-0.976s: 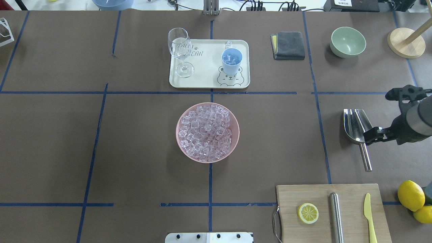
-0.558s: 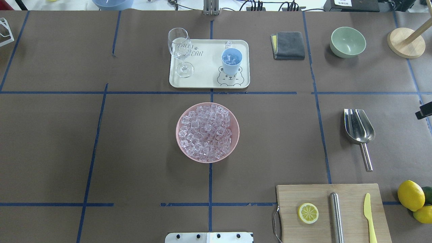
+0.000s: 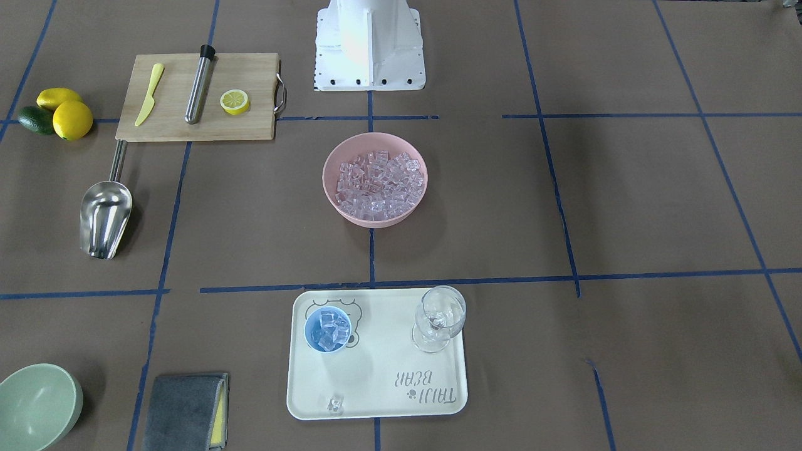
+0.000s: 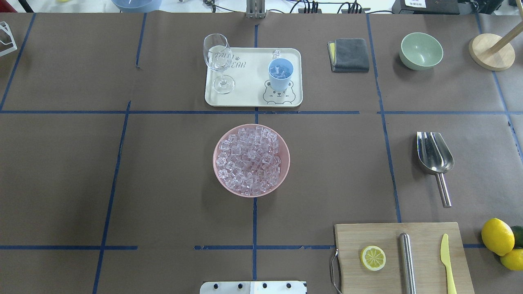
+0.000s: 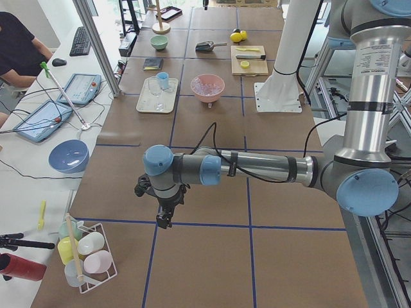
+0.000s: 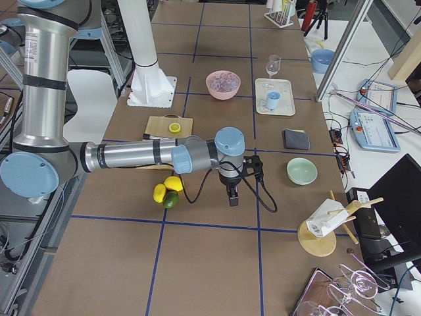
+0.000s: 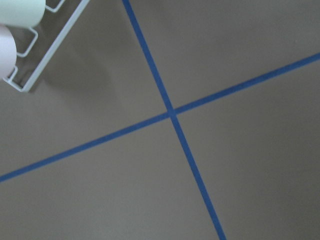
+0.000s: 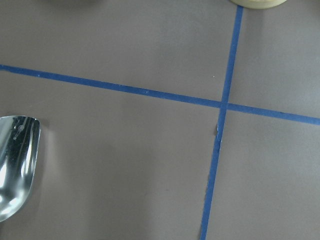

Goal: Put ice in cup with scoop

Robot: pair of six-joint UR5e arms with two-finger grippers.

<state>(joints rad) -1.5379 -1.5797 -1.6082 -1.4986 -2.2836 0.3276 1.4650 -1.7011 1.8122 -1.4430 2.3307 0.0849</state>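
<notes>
The steel scoop (image 4: 434, 153) lies on the table at the right, handle toward the robot; it also shows in the front view (image 3: 105, 216) and its trough in the right wrist view (image 8: 15, 165). The light-blue cup (image 4: 280, 73) stands on the cream tray (image 4: 245, 87) and holds several ice cubes. Most of the ice (image 4: 250, 160) fills a pink bowl (image 4: 218, 179) at the centre. One cube (image 4: 276, 53) lies loose on the tray. The left gripper (image 5: 164, 221) and the right gripper (image 6: 232, 199) show only in the side views; I cannot tell whether they are open.
A stemmed glass (image 4: 217, 61) stands on the tray's left. A grey cloth (image 4: 349, 55), a green bowl (image 4: 421, 50) and a wooden stand (image 4: 491, 52) are at the far right. A cutting board (image 4: 425, 265) with lemon slice, steel cylinder and knife, and lemons (image 4: 497, 236), are near right.
The right arm has drawn away to the right from beside the scoop and has left the overhead view. The scoop stays lying on the table.
</notes>
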